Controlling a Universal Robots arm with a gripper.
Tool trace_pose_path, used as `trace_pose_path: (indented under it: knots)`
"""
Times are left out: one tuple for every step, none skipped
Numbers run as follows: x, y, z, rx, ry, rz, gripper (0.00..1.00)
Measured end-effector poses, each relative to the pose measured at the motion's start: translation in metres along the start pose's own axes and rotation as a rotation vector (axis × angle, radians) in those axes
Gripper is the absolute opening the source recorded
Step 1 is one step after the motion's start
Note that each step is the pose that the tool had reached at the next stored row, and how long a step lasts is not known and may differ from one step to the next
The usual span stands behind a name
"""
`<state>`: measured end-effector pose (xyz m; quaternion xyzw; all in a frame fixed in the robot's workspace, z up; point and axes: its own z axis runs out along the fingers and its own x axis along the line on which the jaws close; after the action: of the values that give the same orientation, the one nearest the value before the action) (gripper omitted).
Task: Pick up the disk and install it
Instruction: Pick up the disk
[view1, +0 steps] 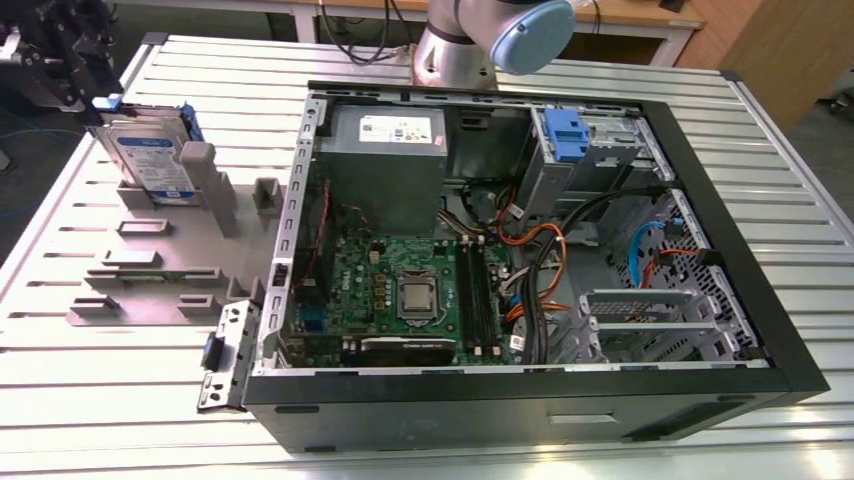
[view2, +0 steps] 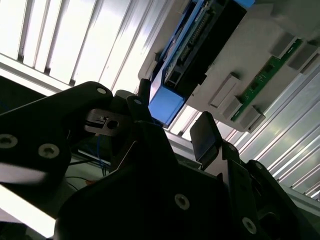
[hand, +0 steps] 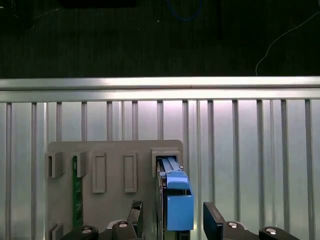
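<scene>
Black gripper (hand: 172, 210) hangs spread-fingered just over the upright disk (view1: 144, 160).

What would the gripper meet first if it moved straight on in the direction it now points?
The gripper would most likely meet the disk, standing on edge in the grey holder; in the first wrist view its blue rail lies between the open jaws. How near is unclear.

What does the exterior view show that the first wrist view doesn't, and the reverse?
Exterior view: the open computer case with its motherboard, grey power supply and a blue bracket inside. First wrist view: the dark floor past the slatted table, and the open gripper with a finger on each side of the disk, apart from it. Both: the disk standing upright in the grey fixture on that table.
</scene>
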<state>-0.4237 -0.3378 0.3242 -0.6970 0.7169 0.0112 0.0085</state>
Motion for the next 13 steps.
trace_pose_path:
  knots:
    - [0.0000, 0.0000, 0.0011, 0.0001, 0.0000, 0.000, 0.59]
    - [0.0001, 0.0001, 0.0020, 0.0000, 0.0000, 0.000, 0.59]
    - [0.0001, 0.0001, 0.0029, 0.0001, 0.0000, 0.000, 0.59]
    - [0.0001, 0.0001, 0.0038, 0.0001, 0.0000, 0.000, 0.59]
    - [0.0001, 0.0001, 0.0045, 0.0000, 0.0000, 0.000, 0.59]
    - [0.0001, 0.0002, 0.0052, 0.0000, 0.0000, 0.000, 0.59]
    - [0.0000, 0.0003, 0.0058, 0.0000, 0.0000, 0.000, 0.59]
    - [0.0000, 0.0004, 0.0066, 0.0000, 0.0000, 0.000, 0.59]
    - [-0.0001, 0.0006, 0.0075, 0.0000, 0.0000, 0.000, 0.59]
    - [-0.0001, 0.0007, 0.0085, 0.0000, 0.0000, 0.000, 0.59]
    - [-0.0001, 0.0007, 0.0096, 0.0000, 0.0000, 0.000, 0.59]
    - [-0.0001, 0.0008, 0.0108, 0.0000, 0.0000, 0.000, 0.59]
    - [0.0000, 0.0009, 0.0122, 0.0000, -0.0001, 0.000, 0.59]
